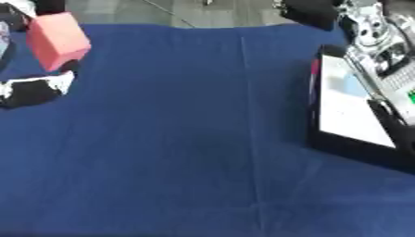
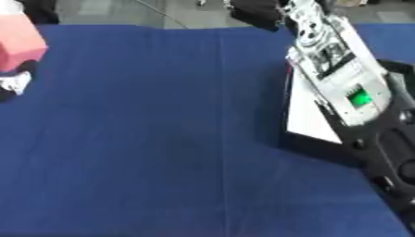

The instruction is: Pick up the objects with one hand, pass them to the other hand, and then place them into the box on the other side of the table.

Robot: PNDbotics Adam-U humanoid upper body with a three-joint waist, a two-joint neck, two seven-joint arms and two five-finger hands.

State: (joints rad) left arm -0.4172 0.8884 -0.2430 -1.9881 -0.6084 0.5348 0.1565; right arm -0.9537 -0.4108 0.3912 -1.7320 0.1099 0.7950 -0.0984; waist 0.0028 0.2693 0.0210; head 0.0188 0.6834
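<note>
A blue cloth covers the surface [image 1: 186,139]. At its right edge sits the box [image 1: 348,111], black-walled with a white floor. The right arm [image 2: 340,78] reaches out over the box; the state of its hand cannot be told. Across from the box, at the surface's left edge, the left hand [image 1: 32,90] grasps a pink block [image 1: 57,40].

A blue cloth [image 1: 186,139] covers the bench, a straight crease down its middle. Grey floor [image 1: 203,11] shows beyond the far edge.
</note>
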